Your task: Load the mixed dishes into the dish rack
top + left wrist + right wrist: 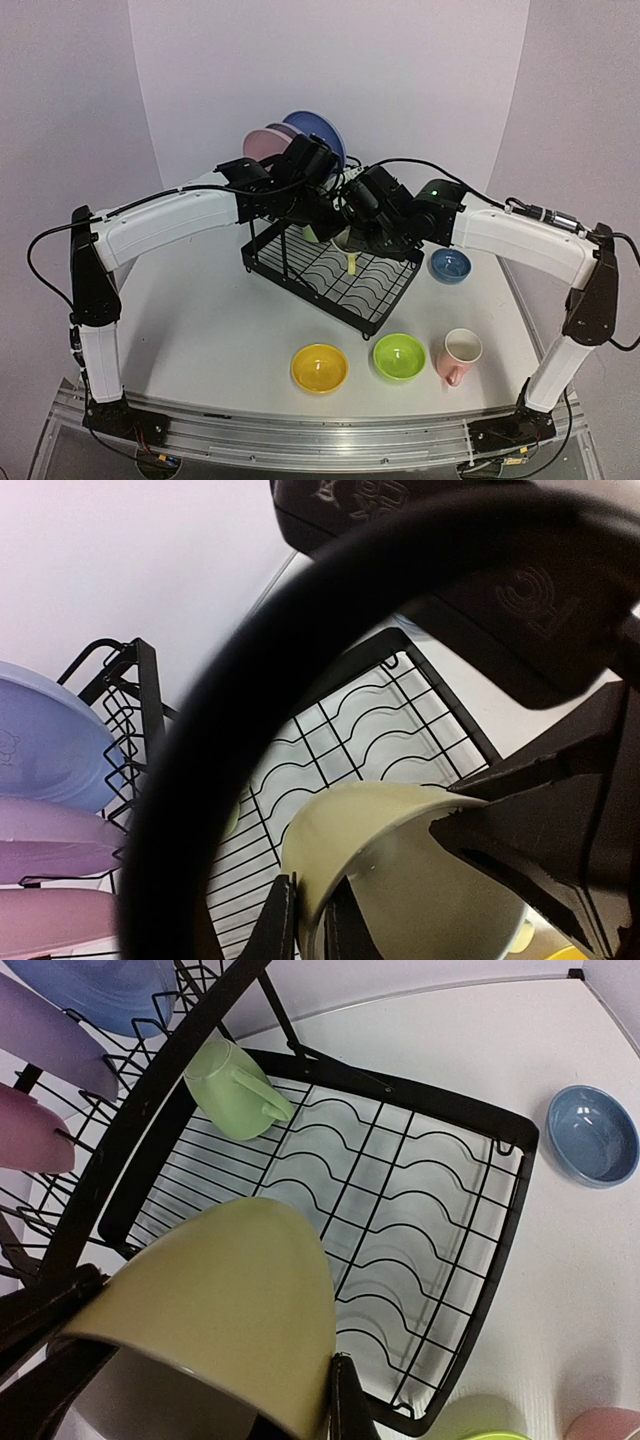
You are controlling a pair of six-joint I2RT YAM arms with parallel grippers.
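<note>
A yellow mug [351,252] hangs tilted above the lower tray of the black dish rack [385,305]. My left gripper [312,920] is shut on its rim, one finger outside and one inside. My right gripper [335,1405] grips the opposite side of the same mug [220,1300], one finger outside and one inside. Pink [260,143], lavender [281,131] and blue [318,130] plates stand in the rack's back slots. A light green mug [232,1090] lies on the tray.
On the table in front of the rack sit a yellow bowl [319,367], a lime bowl [399,356] and a pink mug [458,355]. A blue bowl [450,265] sits to the right of the rack.
</note>
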